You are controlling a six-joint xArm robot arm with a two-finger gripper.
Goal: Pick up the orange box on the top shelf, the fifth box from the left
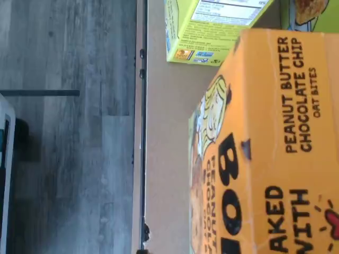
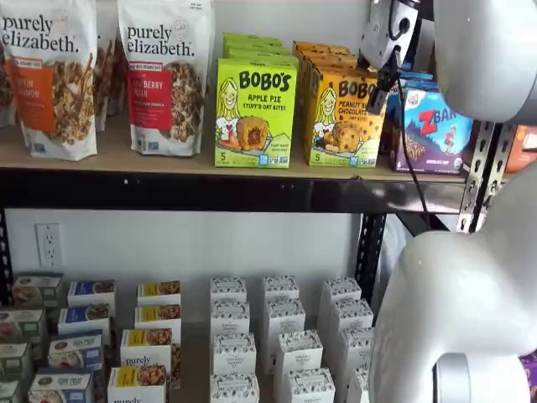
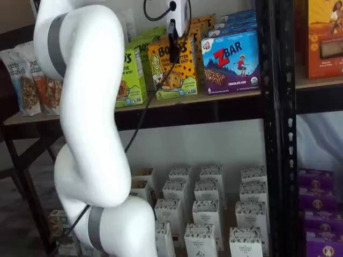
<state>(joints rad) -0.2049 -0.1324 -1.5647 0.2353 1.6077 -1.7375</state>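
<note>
1. The top shelf (image 2: 193,164) carries the orange box (image 2: 342,119) upright at its front edge, between the lime-green Bobo's box (image 2: 255,113) and the ZBar box (image 2: 435,128).
2. The gripper (image 3: 173,42) hangs just in front of the orange box's upper face, fingers seen side-on; I take them as spread wide, nothing held.
3. To grasp well, I judge it should centre on the carton and straddle its narrow sides, clear of both neighbours.
4. Only the wrist view shows the carton's "Peanut Butter Chocolate Chip" lettering close up; only the shelf views show the gripper.
</note>
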